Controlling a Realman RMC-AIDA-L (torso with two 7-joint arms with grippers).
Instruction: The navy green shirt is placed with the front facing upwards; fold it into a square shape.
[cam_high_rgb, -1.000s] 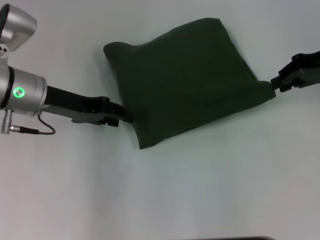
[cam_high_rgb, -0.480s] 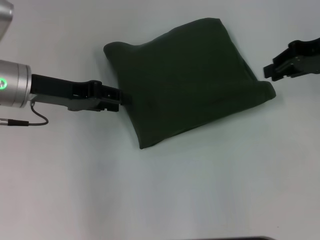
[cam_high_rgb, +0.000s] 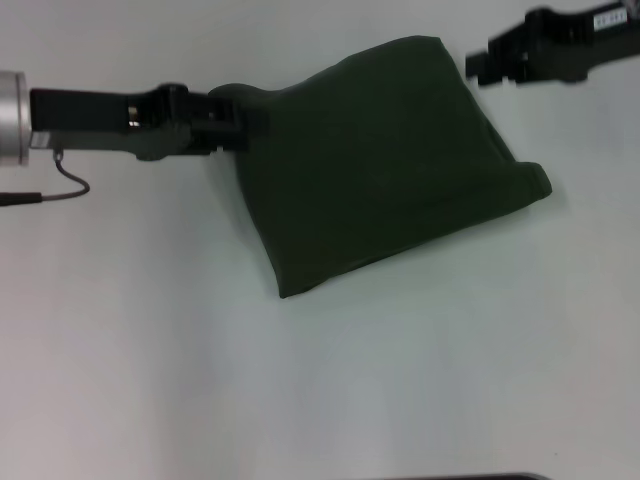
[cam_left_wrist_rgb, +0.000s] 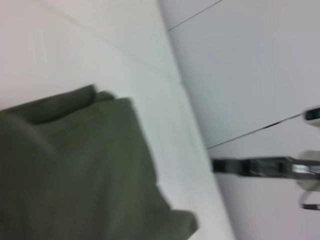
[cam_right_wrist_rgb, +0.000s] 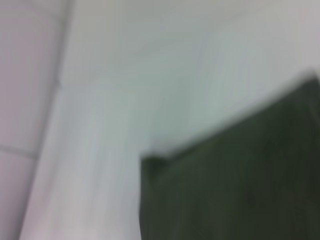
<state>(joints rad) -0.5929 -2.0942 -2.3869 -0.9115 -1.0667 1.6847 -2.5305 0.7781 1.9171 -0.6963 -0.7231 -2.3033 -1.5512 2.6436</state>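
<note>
From my remote station I note the navy green shirt (cam_high_rgb: 385, 165) lying folded into a rough, tilted square on the white table (cam_high_rgb: 300, 390), plain dark side up, my left gripper (cam_high_rgb: 232, 118) at its far-left corner, my right gripper (cam_high_rgb: 480, 62) beside its far-right corner, jaw states indiscernible.

Plain white table (cam_high_rgb: 330, 390), smooth top. Navy green shirt (cam_high_rgb: 385, 165) lies directly on it toward far side, folded into rough tilted square, plain dark side up, edges slightly puffed.
</note>
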